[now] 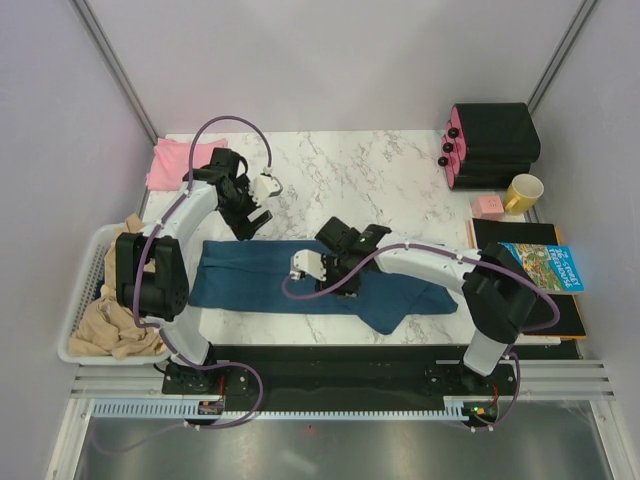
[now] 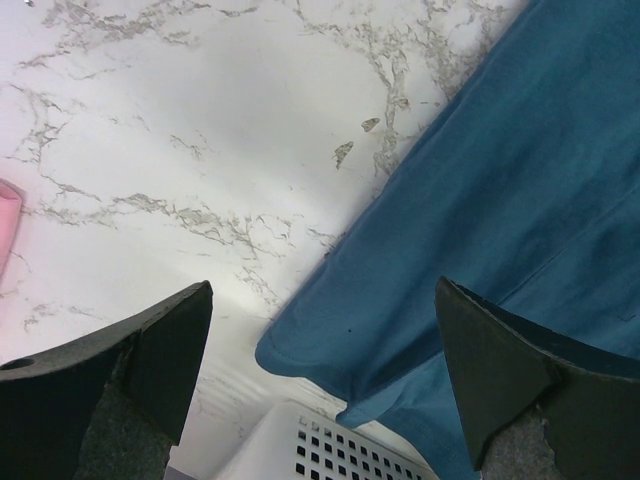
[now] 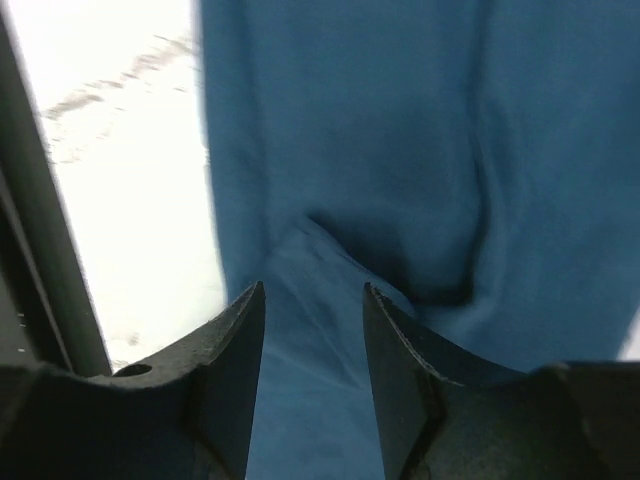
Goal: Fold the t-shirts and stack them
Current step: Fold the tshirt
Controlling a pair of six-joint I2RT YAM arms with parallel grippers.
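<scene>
Teal t-shirt (image 1: 250,275) | right end effector (image 3: 313,292) half-open, maybe touching it

We see a dark teal-blue t-shirt (image 1: 250,275), pale pink t-shirt (image 1: 170,165), white grey-veined marble surface (image 1: 370,180), yellow mug (image 1: 522,193)

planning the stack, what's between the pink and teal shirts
Bare marble table separates pink shirt and teal shirt in the left wrist view; the top view shows the left arm above it.
</scene>
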